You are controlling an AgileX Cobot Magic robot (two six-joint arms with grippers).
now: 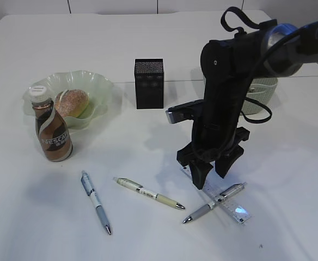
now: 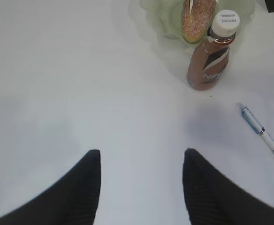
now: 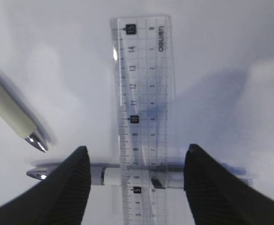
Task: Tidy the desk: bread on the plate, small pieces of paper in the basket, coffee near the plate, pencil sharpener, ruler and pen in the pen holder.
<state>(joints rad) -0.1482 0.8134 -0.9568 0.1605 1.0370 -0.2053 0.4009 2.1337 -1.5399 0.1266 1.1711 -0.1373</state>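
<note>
My right gripper (image 1: 211,176) hangs open just above the clear ruler (image 1: 231,204), one finger on either side of it. The right wrist view shows the ruler (image 3: 144,108) running lengthwise between the fingers (image 3: 76,173), crossed by a grey pen (image 3: 113,176). My left gripper (image 2: 140,157) is open over bare table, with nothing between its fingers. Bread (image 1: 72,103) lies on the green plate (image 1: 102,87), and the coffee bottle (image 1: 53,130) stands in front of the plate. The black pen holder (image 1: 148,82) stands mid-table. The pencil sharpener and the paper pieces are out of view.
Two more pens lie at the front, one blue-grey (image 1: 96,202) and one cream (image 1: 148,193). The white basket (image 1: 262,92) stands behind the right arm. In the left wrist view the bottle (image 2: 212,56) and a pen (image 2: 263,136) lie ahead to the right.
</note>
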